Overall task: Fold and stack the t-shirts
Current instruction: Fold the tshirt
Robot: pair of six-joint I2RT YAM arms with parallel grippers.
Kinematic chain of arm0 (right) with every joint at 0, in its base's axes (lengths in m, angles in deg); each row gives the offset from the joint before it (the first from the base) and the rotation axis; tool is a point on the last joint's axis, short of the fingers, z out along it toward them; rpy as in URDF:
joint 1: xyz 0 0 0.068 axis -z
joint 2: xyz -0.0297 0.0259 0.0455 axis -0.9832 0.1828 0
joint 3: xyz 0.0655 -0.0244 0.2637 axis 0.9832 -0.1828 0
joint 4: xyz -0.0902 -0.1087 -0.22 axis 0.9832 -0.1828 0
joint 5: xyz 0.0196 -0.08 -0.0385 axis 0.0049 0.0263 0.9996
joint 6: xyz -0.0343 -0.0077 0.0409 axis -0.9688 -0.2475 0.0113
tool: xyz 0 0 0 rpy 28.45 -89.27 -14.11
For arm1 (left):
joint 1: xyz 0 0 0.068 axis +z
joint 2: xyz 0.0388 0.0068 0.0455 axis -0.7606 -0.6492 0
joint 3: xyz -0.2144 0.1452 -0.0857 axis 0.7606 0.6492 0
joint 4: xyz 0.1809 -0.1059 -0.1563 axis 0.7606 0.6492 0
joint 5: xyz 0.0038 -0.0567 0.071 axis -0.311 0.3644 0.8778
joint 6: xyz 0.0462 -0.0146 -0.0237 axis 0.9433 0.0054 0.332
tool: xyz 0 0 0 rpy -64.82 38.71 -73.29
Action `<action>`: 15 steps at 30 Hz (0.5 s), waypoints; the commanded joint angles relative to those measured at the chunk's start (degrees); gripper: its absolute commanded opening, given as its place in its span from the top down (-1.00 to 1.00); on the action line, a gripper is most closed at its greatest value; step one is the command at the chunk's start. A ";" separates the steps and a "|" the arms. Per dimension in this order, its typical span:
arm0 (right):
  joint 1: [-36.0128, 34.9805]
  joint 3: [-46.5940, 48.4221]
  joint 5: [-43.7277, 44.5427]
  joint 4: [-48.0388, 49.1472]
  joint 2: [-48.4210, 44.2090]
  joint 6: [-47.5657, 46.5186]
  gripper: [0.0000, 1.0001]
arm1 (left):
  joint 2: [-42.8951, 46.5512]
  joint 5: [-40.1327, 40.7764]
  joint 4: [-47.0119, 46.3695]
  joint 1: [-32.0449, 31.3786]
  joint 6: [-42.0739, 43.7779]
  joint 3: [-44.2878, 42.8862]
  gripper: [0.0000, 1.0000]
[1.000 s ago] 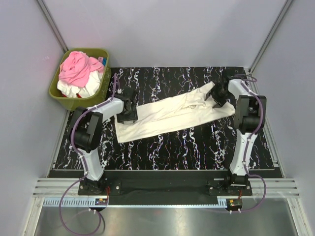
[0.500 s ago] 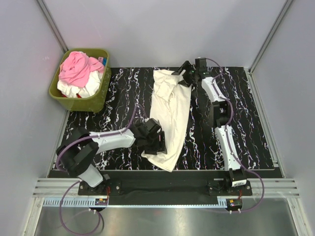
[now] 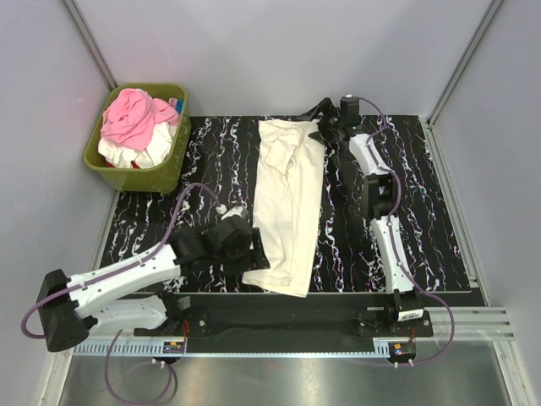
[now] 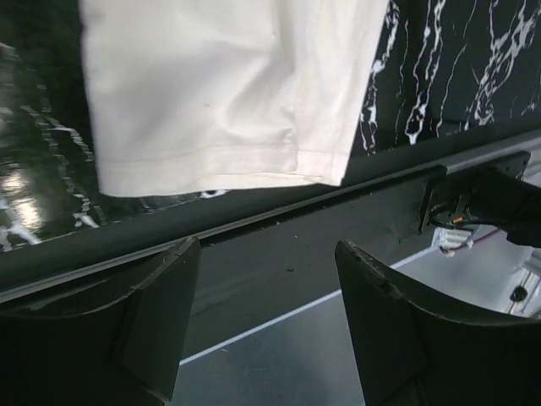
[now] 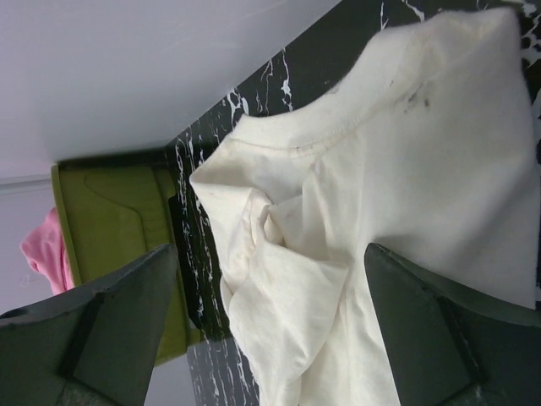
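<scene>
At the far left corner of the tabletop (image 3: 406,211), the green basket (image 3: 139,175) is holding heaped pink and white shirts (image 3: 133,125). The left hand (image 3: 235,244) is drawing back from the hem (image 4: 211,169), partly open and empty. The cream t-shirt (image 3: 292,203), crosswise a second ago, is now lying lengthwise from far edge to near edge. The right hand (image 3: 325,118) is hovering by the collar (image 5: 338,127) at the far edge, open and empty. The shirt is already folded into a long strip, so folding is under way.

One bin (image 3: 144,178), perhaps three t-shirts (image 3: 292,203)
</scene>
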 commanded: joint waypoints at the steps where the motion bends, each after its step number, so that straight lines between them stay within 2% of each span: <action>1: 0.10 0.78 -2.44 4.91 -8.67 -0.58 -1.00 | 4.35 12.39 8.26 0.40 -0.98 0.05 -0.41; 4: 0.10 -3.96 -3.85 -0.17 -18.17 -7.15 -0.99 | 2.34 16.35 6.77 0.76 3.41 -1.70 -0.36; 5: 0.18 -9.28 -2.98 -4.19 -21.51 -9.54 -0.99 | 1.12 17.23 6.25 0.76 5.33 -2.32 -0.35; 6: 0.10 -13.08 -0.88 -6.75 -29.02 -11.91 -0.99 | -1.59 17.93 5.20 0.93 6.05 -3.54 -0.34; 7: 0.10 -23.03 1.22 -8.61 -33.36 -15.33 -0.99 | -2.93 17.77 4.23 1.46 6.84 -3.90 -0.33; 8: 0.10 -28.79 5.25 -10.71 -37.75 -16.32 -1.00 | -4.33 17.50 3.00 1.64 8.50 -4.08 -0.32; 9: 0.01 -34.68 7.12 -11.43 -46.15 -17.11 -0.99 | -6.96 16.28 0.03 1.99 9.21 -4.17 -0.30; 10: 0.01 -45.18 8.61 -12.22 -49.89 -18.08 -0.99 | -8.46 15.58 -1.30 2.60 9.66 -4.34 -0.29; 12: -0.95 -54.47 12.57 -16.61 -59.01 -18.96 -0.97 | -12.41 14.17 -4.20 3.22 10.89 -5.04 -0.25; 13: -1.39 -63.04 13.28 -18.02 -61.50 -19.58 -0.93 | -13.82 14.25 -4.57 3.39 11.15 -5.48 -0.23; 15: -2.62 -71.43 14.25 -20.57 -68.08 -19.32 -0.88 | -17.33 14.16 -5.44 3.48 11.77 -6.28 -0.22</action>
